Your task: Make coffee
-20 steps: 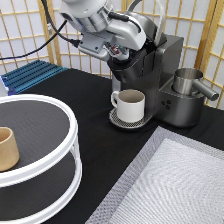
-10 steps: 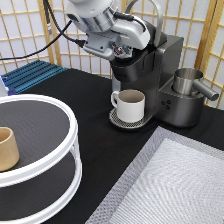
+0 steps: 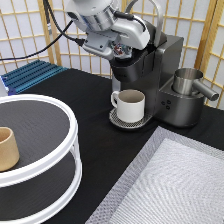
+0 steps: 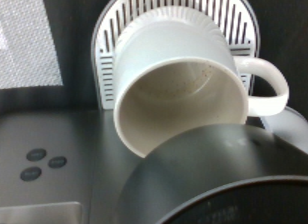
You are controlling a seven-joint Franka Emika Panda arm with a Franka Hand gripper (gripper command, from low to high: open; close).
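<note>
The dark grey boxy coffee machine stands at the back of the black table, and the robot's two-finger gripper is right at the top of its brew head, pressed in close above the spout. Whether the gripper is apart or together cannot be told; the arm's silver wrist hides that. The small coffee pod cannot be made out anywhere, neither at the gripper nor on the table. Directly under the machine's brew head sits the white ceramic mug with a handle, upright on the round slotted drip tray; the wrist view looks straight into it and it appears empty. Just to the machine's right side in the exterior view stands a steel jug. Well off towards the exterior view's left from the machine, a tan handleless cup rests on the top tier of a white round two-tier shelf.
</note>
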